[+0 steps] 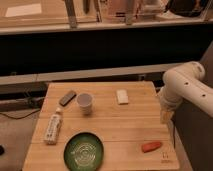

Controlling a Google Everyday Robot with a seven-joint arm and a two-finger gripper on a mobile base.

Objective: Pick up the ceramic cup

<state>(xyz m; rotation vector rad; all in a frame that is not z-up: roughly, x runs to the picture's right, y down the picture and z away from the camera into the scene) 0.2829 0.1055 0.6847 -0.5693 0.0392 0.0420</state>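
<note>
The ceramic cup [85, 103] is a small plain white handleless cup standing upright on the wooden table [125, 130], left of its middle. My gripper [166, 116] hangs at the end of the white arm [185, 85] over the table's right edge, far to the right of the cup. It holds nothing that I can see.
A green plate [84, 150] lies at the table's front left. A white printed bottle [53, 127] lies on its side at the left. A dark flat object [67, 97] sits left of the cup. A white block [122, 96] is at the back middle. An orange item [151, 146] lies front right.
</note>
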